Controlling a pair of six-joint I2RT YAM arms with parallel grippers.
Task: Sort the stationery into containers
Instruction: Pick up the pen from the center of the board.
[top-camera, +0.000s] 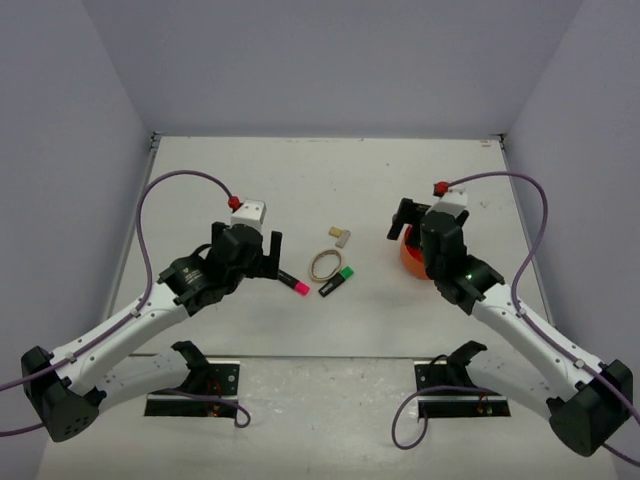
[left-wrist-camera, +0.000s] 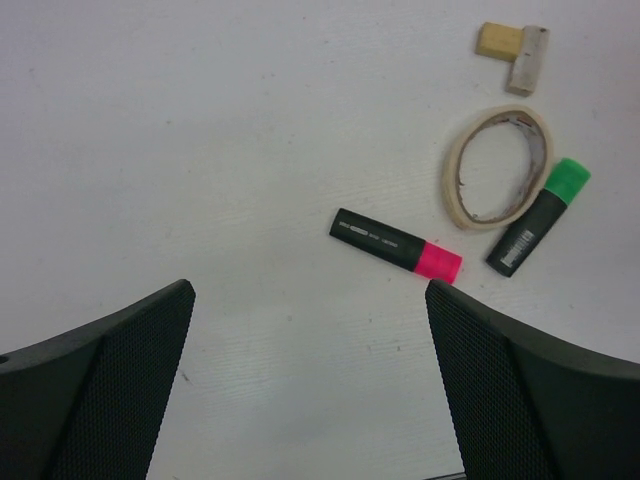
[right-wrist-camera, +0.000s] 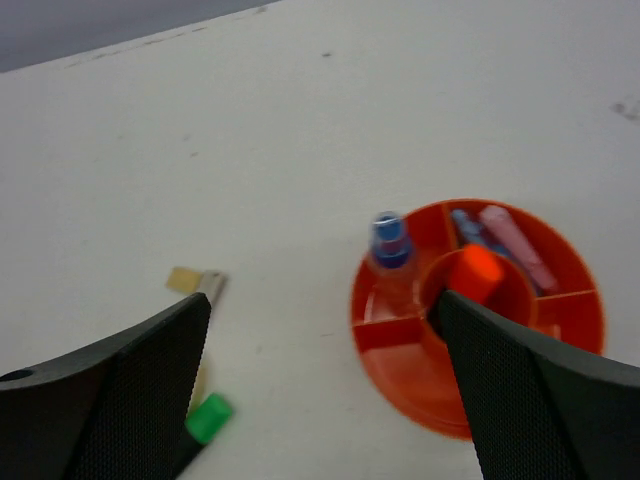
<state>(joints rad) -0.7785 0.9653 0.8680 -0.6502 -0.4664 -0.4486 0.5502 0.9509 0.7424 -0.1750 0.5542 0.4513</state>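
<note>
Left gripper (left-wrist-camera: 308, 292) hangs spread and empty just short of the pink highlighter (left-wrist-camera: 396, 245) you likely want next, while right gripper (right-wrist-camera: 325, 300), also spread, hovers over the pot (right-wrist-camera: 400, 372).

No legible text: only tiny unreadable white print along the pink-ended highlighter (left-wrist-camera: 395, 244) and the green-ended highlighter (left-wrist-camera: 537, 217).

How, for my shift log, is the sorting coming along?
Done: pen and highlighters in the orange pot. In hand: nothing; left gripper open near the pink-ended highlighter, right gripper open over the pot. Left: that one, the green-ended highlighter, band and tan block.
</note>
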